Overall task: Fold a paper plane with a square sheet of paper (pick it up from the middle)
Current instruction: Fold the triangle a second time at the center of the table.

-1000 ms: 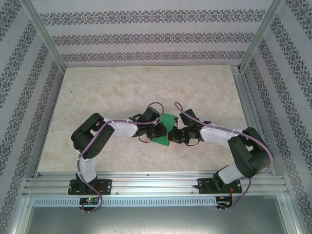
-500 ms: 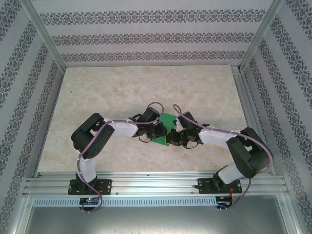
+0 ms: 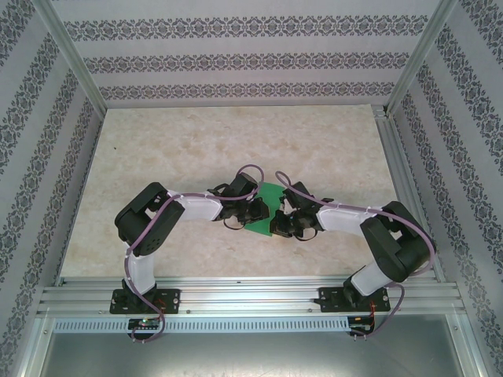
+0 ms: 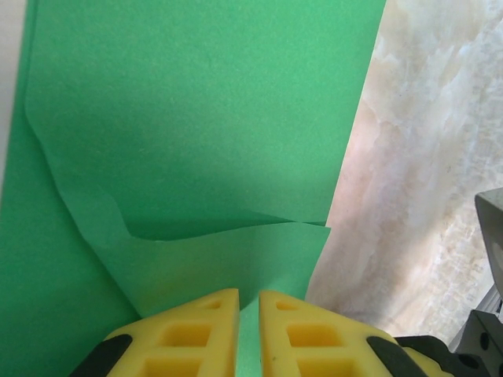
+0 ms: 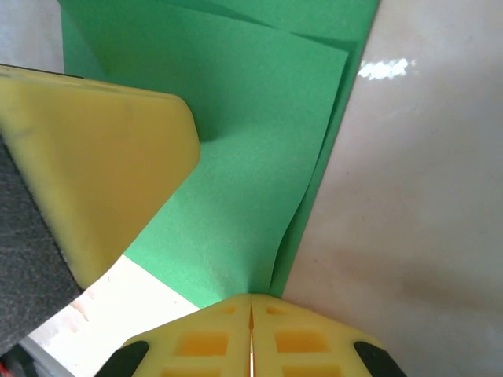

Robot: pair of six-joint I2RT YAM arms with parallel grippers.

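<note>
The left gripper (image 4: 249, 298) has its 2 yellow fingers nearly together, with a thin strip of green between the tips: it is part shut, not clenched on the paper (image 4: 204, 118). A flap lies folded over the sheet just ahead of the tips, giving 2 layers there, and its edge buckles in a wave toward the left.

The right gripper (image 5: 251, 301) is clamped tight, its 2 fingers meeting in a hairline. The paper's (image 5: 259, 141) near edge runs right down into the tips and bows up beside them. A pad of the left gripper's fingers (image 5: 102, 173) shows at the left of the right wrist view, against the green.

From above there are 2 arms, 2 grippers and 1 paper (image 3: 267, 198). The left gripper (image 3: 253, 210) and right gripper (image 3: 281, 222) face each other across the paper, which sits mid-surface (image 3: 196, 149), nearer the arms' bases than the far wall.

Against 1 second ago, the right arm has swung inward: its elbow sits further left and its gripper has slid slightly toward the arms' bases, with about as much green showing between the grippers. The left arm has not moved.
</note>
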